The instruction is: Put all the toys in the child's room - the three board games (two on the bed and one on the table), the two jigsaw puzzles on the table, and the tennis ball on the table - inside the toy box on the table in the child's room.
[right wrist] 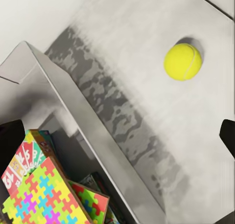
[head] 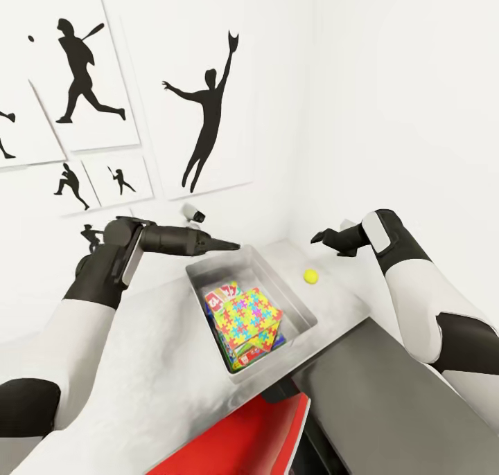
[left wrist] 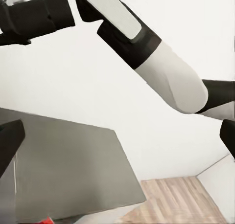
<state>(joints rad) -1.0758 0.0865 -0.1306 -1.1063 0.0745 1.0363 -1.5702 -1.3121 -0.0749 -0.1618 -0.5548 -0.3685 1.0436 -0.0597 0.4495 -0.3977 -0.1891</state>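
1. Overhead, the pale grey toy box (head: 298, 302) sits on the light table (head: 138, 364) near the white corner wall, already stacked with bright toys.
2. Topmost in the tray lies a tilted jigsaw puzzle (head: 246, 317) of yellow, red, blue and green pieces; a second puzzle edge (right wrist: 90, 199) shows beneath it in the right wrist view.
3. A red-and-white board game (head: 223, 296) pokes out from under the puzzle at the tray's far side, and blue box edges show at the stack's near corner.
4. Just outside the toy box, on its right, the yellow tennis ball (head: 310, 275) rests alone on the table top, near the tray wall but not touching it.
5. Above the ball and slightly behind it, the right gripper (head: 326, 238) hovers in the air, released and holding nothing; its dark fingertips (right wrist: 227, 136) frame the ball in the right wrist view with a wide gap between them.
6. Opposite, the left gripper (head: 232, 246) points its dark tip over the far rim of the toy box; whether its fingers are parted or closed cannot be told, and nothing is seen in its grasp.
7. Black silhouette posters of ball players (head: 208, 115) hang on the wall behind the left arm.
8. Below the table edge, a red chair (head: 249, 433) stands beside the lower dark grey desk section (head: 388, 392).
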